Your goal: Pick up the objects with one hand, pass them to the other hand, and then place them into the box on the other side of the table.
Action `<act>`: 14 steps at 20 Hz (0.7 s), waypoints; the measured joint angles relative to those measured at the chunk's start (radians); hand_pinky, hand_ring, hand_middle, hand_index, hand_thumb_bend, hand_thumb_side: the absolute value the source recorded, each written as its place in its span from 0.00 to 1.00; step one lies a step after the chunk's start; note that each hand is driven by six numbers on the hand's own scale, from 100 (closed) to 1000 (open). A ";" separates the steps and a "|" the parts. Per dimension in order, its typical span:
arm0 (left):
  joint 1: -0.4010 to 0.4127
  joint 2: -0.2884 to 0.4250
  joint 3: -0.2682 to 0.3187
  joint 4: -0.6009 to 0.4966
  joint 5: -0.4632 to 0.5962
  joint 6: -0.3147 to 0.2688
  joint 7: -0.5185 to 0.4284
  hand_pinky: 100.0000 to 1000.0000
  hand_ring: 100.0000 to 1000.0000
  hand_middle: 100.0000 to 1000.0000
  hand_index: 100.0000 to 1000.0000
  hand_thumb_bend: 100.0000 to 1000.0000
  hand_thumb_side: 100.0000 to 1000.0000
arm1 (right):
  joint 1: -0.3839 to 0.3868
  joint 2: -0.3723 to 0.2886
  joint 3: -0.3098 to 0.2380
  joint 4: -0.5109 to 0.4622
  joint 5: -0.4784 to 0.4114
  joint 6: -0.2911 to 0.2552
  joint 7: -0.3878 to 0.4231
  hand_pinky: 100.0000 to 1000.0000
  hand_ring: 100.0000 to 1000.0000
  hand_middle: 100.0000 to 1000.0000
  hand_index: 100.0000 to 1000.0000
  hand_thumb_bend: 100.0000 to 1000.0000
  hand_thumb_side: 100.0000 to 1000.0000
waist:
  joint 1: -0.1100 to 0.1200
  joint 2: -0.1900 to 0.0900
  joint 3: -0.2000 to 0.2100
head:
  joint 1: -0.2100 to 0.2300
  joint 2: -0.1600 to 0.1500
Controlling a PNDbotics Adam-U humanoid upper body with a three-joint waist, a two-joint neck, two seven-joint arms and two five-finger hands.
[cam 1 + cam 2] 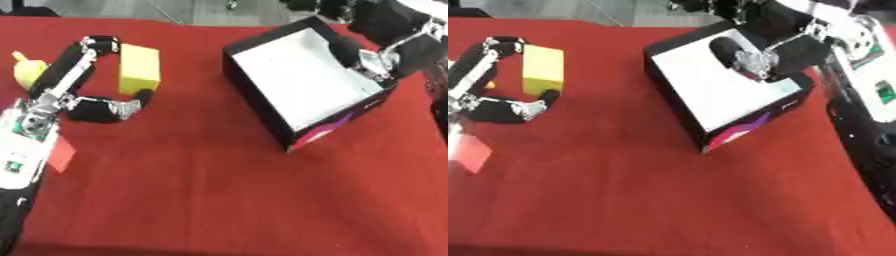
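A yellow block is held above the red cloth at the far left. My left hand reaches round it: the fingers curl onto its far end and the thumb presses at its near end. The black box with a white inside stands tilted at the far right, and nothing shows inside it. My right hand hangs over the box's right side, its fingers relaxed and holding nothing.
A small yellow object sits left of my left hand. A red block lies by the left forearm. The table's far edge runs just behind the box, with grey floor beyond.
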 measured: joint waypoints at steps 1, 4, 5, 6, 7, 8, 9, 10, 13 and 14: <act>0.000 -0.009 -0.001 -0.004 -0.011 -0.001 0.008 0.81 0.64 0.50 0.54 0.00 0.22 | -0.006 0.003 0.007 0.005 0.008 -0.008 0.003 1.00 0.98 1.00 1.00 0.00 0.18 | 0.000 0.000 0.002 | 0.000 -0.003; 0.000 -0.034 -0.006 -0.020 -0.049 -0.005 0.037 0.80 0.63 0.49 0.54 0.00 0.21 | -0.025 0.011 0.024 0.025 0.038 -0.024 0.009 1.00 0.98 1.00 1.00 0.00 0.16 | 0.000 0.000 0.005 | -0.001 -0.004; 0.000 -0.044 -0.006 -0.026 -0.064 -0.005 0.047 0.80 0.63 0.49 0.54 0.00 0.21 | -0.031 0.014 0.030 0.033 0.048 -0.028 0.010 1.00 0.98 1.00 1.00 0.00 0.16 | 0.000 0.000 0.005 | -0.003 -0.004; 0.000 -0.054 -0.007 -0.030 -0.078 -0.006 0.057 0.80 0.63 0.49 0.54 0.00 0.21 | -0.037 0.017 0.034 0.041 0.057 -0.031 0.011 0.99 0.98 1.00 1.00 0.00 0.16 | 0.000 0.000 0.006 | -0.004 -0.004; 0.000 -0.062 -0.009 -0.033 -0.091 -0.007 0.067 0.80 0.63 0.49 0.54 0.00 0.19 | -0.042 0.020 0.039 0.048 0.066 -0.035 0.010 0.99 0.98 1.00 1.00 0.00 0.15 | 0.000 0.000 0.007 | -0.005 -0.004; 0.000 -0.070 -0.011 -0.036 -0.103 -0.008 0.075 0.80 0.63 0.49 0.54 0.00 0.19 | -0.047 0.022 0.043 0.054 0.074 -0.038 0.010 0.99 0.98 1.00 1.00 0.00 0.15 | 0.000 0.000 0.009 | -0.006 -0.004; 0.000 -0.079 -0.012 -0.039 -0.118 -0.010 0.083 0.79 0.63 0.49 0.54 0.00 0.19 | -0.053 0.024 0.048 0.061 0.082 -0.040 0.008 0.99 0.98 1.00 1.00 0.00 0.15 | 0.000 0.001 0.011 | -0.008 -0.004; 0.000 -0.088 -0.013 -0.040 -0.132 -0.011 0.092 0.79 0.63 0.49 0.54 0.00 0.18 | -0.059 0.028 0.052 0.066 0.090 -0.042 0.006 0.99 0.98 1.00 1.00 0.00 0.15 | 0.000 0.003 0.011 | -0.010 -0.004; -0.001 -0.111 -0.017 -0.046 -0.175 -0.016 0.118 0.78 0.63 0.49 0.54 0.00 0.16 | -0.077 0.037 0.063 0.087 0.114 -0.045 -0.003 0.99 0.97 1.00 1.00 0.00 0.15 | -0.002 0.005 0.014 | -0.015 -0.004; -0.001 -0.120 -0.019 -0.047 -0.191 -0.019 0.127 0.78 0.62 0.49 0.54 0.00 0.17 | -0.087 0.039 0.067 0.096 0.122 -0.044 -0.009 0.98 0.96 1.00 1.00 0.00 0.15 | -0.003 0.005 0.017 | -0.016 -0.003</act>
